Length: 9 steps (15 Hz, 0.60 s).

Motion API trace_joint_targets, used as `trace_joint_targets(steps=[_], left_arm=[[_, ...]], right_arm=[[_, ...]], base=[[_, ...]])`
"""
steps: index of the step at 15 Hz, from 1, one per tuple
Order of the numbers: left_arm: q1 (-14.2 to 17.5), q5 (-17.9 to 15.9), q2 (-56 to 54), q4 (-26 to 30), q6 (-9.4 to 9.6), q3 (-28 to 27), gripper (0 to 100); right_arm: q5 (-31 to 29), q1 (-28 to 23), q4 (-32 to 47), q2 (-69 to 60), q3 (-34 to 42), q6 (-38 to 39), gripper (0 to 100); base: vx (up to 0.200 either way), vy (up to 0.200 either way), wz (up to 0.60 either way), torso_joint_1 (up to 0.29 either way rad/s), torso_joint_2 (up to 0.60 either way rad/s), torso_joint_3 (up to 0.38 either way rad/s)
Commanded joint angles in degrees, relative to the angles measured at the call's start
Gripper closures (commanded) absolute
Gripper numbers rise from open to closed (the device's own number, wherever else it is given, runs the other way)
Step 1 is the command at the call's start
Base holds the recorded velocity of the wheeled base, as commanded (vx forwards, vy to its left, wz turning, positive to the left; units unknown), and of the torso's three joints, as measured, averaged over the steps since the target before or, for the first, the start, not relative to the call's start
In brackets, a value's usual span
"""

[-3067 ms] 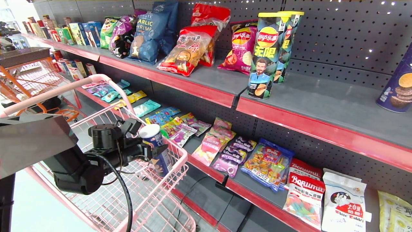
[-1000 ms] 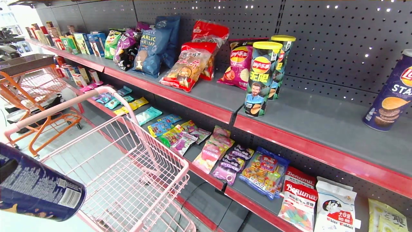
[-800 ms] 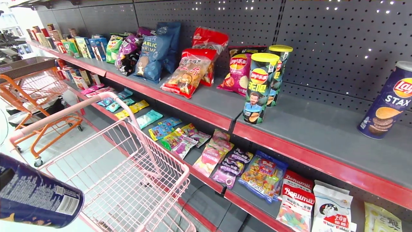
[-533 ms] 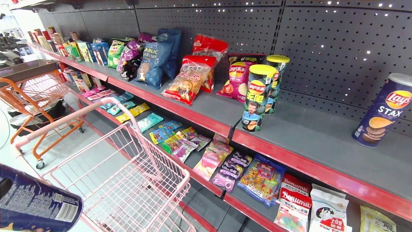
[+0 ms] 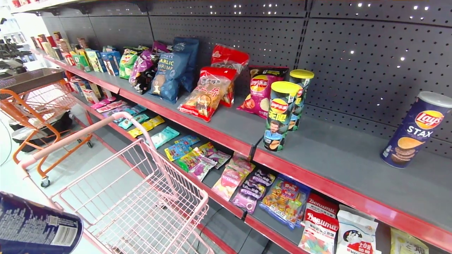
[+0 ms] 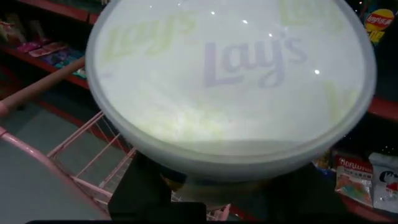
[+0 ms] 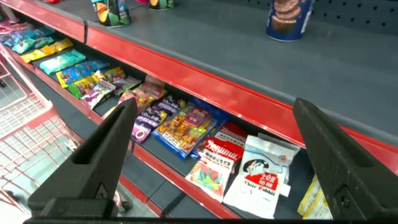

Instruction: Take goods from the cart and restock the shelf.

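My left gripper [image 6: 217, 190] grips the blue chip can [image 5: 35, 227], its lid just before the wrist, over the pink cart [image 5: 141, 197]. My right gripper [image 7: 214, 107] gapes wide and empty, facing the shelf [image 7: 249, 56].

Logo lettering marks the white lid [image 6: 230, 81] of the dark blue can [image 5: 35, 229], lower left, whose side carries fine print and a barcode. Upper shelf [image 5: 335, 155]: logos on the tall blue canister [image 5: 413, 130], right, and the yellow-lidded canisters [image 5: 279, 120], centre.
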<state>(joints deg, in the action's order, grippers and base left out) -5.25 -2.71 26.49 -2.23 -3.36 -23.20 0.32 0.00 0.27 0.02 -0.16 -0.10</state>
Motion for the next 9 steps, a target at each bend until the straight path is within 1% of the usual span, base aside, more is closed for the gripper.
trace_joint_targets(steps=[1,2,3,4,5,6,7,8,9], left_arm=[[0.07,6.13,-1.09,1.35,2.75,-0.09,100],[-0.02,9.83,-1.44,1.53,5.12,0.00,100],[-0.20,9.83,-2.14,1.70,5.83,0.17,100],[-0.46,8.95,-2.41,2.14,6.09,0.08,100],[-0.46,7.89,-2.85,2.41,6.79,0.17,100],[-0.46,7.45,-3.20,2.49,7.14,0.26,100],[-0.46,7.36,-3.29,2.49,7.58,0.35,100],[-0.37,7.63,-3.90,2.32,8.73,0.79,100],[-0.37,7.98,-4.34,2.58,9.17,0.87,100]], right_arm=[[0.03,0.00,0.00,0.06,-0.02,0.01,0],[0.03,0.00,0.00,0.06,-0.02,-0.08,0],[-0.05,0.00,0.00,0.06,-0.02,-0.08,0],[0.03,0.00,0.00,0.06,-0.02,-0.08,0],[0.03,0.00,0.00,0.06,-0.02,-0.08,0],[0.03,0.00,0.00,0.06,-0.02,0.01,0],[0.03,0.00,0.00,0.06,-0.02,0.01,0],[0.03,0.00,0.00,0.06,-0.02,0.01,0],[0.03,0.00,0.00,0.06,-0.02,0.01,0]], base=[[0.000,0.000,-0.60,0.002,-0.01,-0.002],[0.000,0.000,-0.60,0.007,-0.01,-0.002],[0.000,0.000,-0.60,0.007,0.00,0.002],[0.000,0.000,-0.60,0.017,0.01,-0.007],[0.000,0.000,-0.60,0.007,0.00,0.002],[0.000,0.000,-0.60,0.007,0.00,0.002],[0.000,0.000,-0.60,0.007,0.00,0.002],[0.000,0.000,-0.60,-0.002,0.00,-0.012],[0.000,0.000,-0.60,0.002,0.00,0.002]])
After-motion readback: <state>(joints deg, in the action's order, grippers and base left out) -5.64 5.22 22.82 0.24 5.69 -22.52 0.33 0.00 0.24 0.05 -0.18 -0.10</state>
